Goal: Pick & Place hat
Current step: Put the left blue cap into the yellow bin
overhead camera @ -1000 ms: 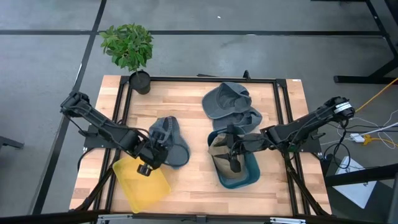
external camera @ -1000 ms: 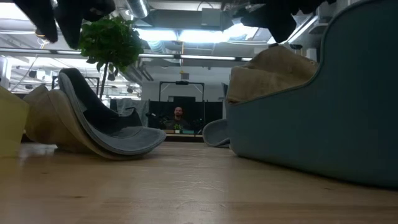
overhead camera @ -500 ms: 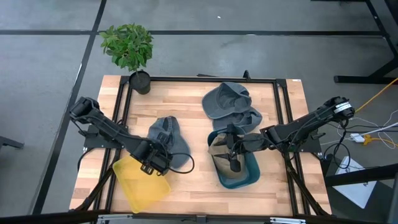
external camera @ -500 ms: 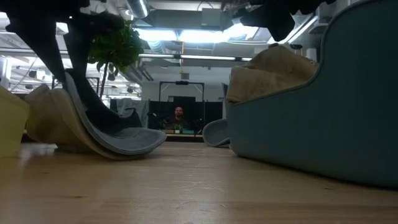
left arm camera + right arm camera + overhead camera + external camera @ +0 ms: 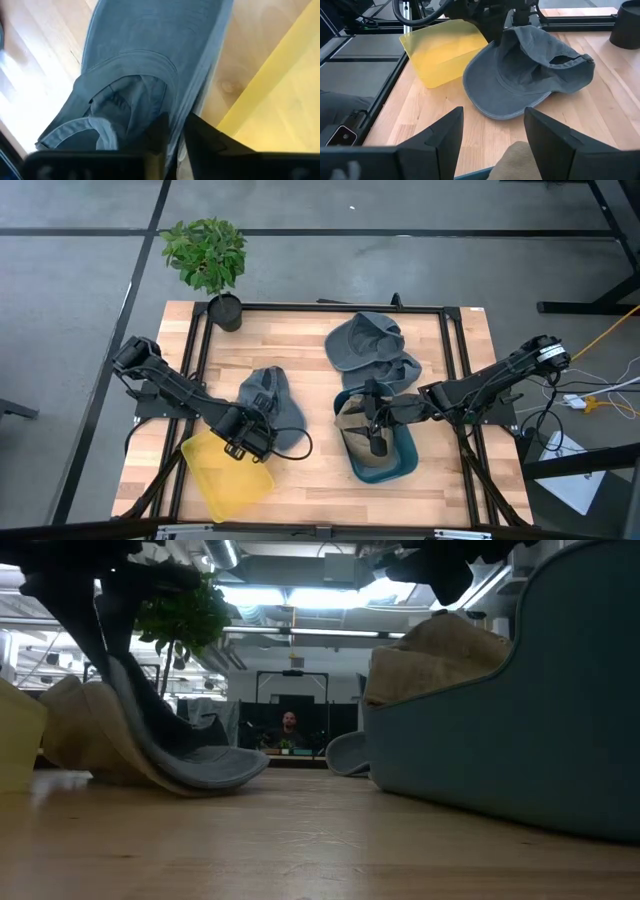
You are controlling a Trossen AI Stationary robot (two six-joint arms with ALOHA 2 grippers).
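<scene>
Near the table's front-left corner, the left gripper [image 5: 252, 442] pinches the soft, floppy grey cap [image 5: 272, 408] at its stiffer brim edge; right gripper's [image 5: 377, 442] fingers stand apart.

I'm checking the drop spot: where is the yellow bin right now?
In the high view the yellow bin sits at the table's front left, right beside the grey cap that the left gripper grips.

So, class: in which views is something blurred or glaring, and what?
Low view: the wooden table close to the lens is soft, and the ceiling lights glare. Left wrist view: the left gripper on the grey cap is blurred. High view: evenly lit.
</scene>
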